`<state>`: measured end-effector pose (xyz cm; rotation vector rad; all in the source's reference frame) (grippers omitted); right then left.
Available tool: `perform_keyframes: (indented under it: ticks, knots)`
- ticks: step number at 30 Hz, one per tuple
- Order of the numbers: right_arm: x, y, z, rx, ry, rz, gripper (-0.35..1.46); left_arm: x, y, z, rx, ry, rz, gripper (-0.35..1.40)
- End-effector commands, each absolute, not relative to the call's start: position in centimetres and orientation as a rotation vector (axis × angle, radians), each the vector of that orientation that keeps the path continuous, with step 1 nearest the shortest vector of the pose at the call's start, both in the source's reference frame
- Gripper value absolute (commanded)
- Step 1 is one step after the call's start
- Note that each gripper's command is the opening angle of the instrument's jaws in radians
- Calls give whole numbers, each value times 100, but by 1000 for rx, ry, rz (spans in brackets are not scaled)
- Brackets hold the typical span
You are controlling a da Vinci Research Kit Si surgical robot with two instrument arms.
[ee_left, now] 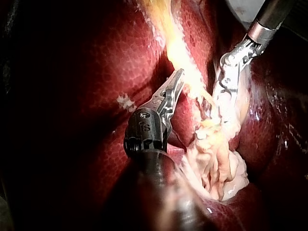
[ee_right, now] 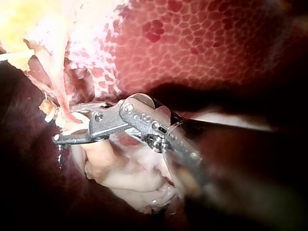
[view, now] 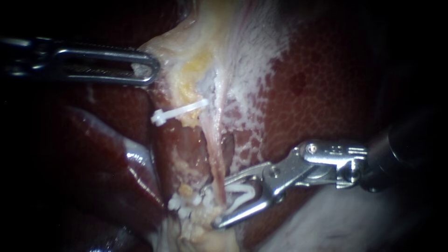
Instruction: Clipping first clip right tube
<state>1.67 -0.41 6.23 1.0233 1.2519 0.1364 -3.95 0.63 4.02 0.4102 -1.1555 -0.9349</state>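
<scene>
Open room over liver [view: 326,93] right of tube [view: 216,154]; placed clip [view: 179,112] juts left; fatty clumps [view: 186,205] crowd below.

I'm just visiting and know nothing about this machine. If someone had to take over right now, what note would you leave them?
Left instrument: jaws shut on pale tissue at its edge.
Right instrument: jaws stand apart, carrying an open clip and straddling the right tube low down.
Done: the open clip is in place around the tube. A closed clip sits higher up; I cannot tell what it grips.
Left: squeeze the open clip shut on the tube, then back the right instrument out.
</scene>
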Motion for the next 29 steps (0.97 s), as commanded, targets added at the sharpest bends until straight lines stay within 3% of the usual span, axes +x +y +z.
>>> perform_keyframes:
  ticks: [1,4,29]
  knots:
    - [166,-40,624,1022,1252,134,-15,-395,63,402,410,-1156,-935,-35]
    - [164,-37,630,1027,1247,144,-35,-395,63,403,410,-1156,-935,-35]
    - [160,-38,644,1053,1225,165,-35,-396,63,403,409,-1156,-935,-35]
